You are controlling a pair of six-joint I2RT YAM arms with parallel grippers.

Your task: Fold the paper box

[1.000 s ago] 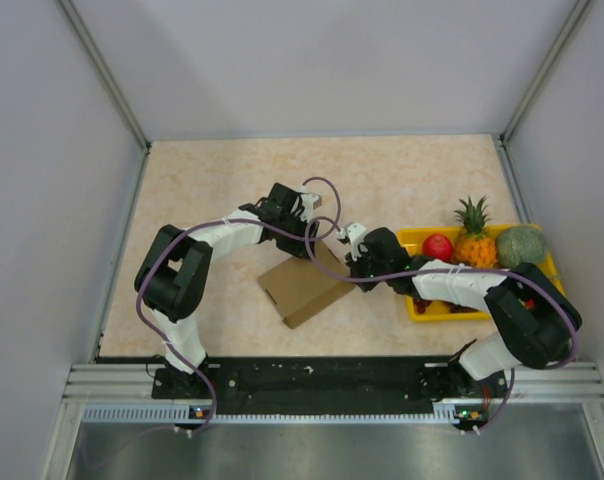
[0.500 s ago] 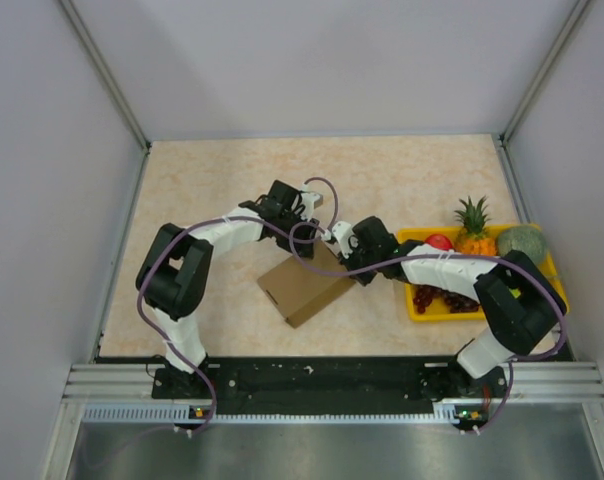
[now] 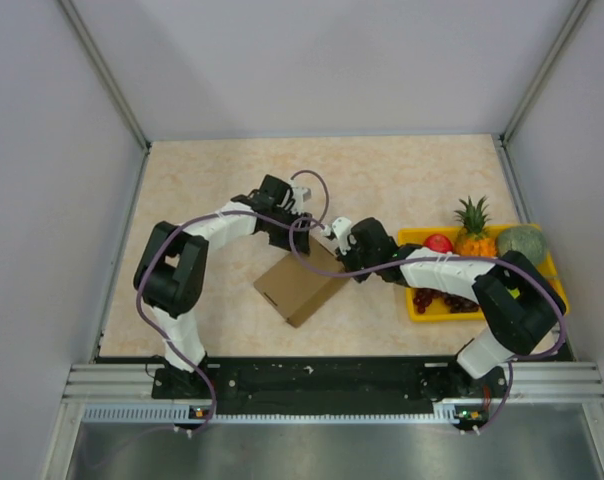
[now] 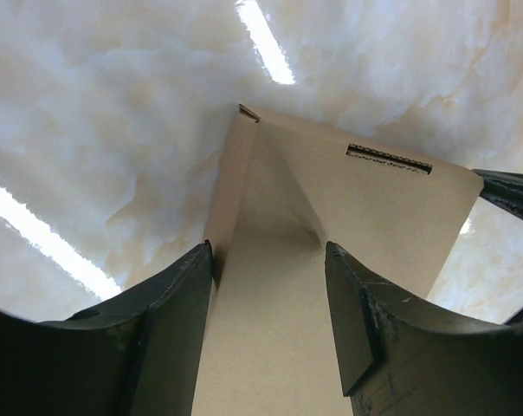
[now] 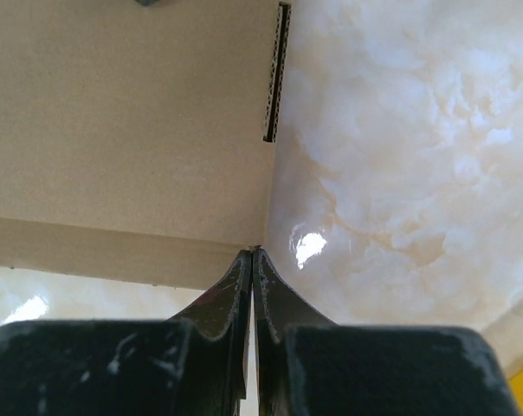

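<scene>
The right arm (image 3: 442,270) is stretched leftward, away from the yellow tray (image 3: 414,311), so the right gripper (image 5: 251,253), jaws pressed together and empty, touches the far corner of the paper box (image 3: 302,285) lying mid-table. The left gripper (image 4: 268,260), jaws apart, straddles the box's far edge. The arms seem to be bracing for a fold. The tray and its pineapple (image 3: 472,235) crowd the right arm.

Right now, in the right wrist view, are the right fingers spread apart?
No, the right fingers are pressed together, their tips at the edge of the paper box.
</scene>
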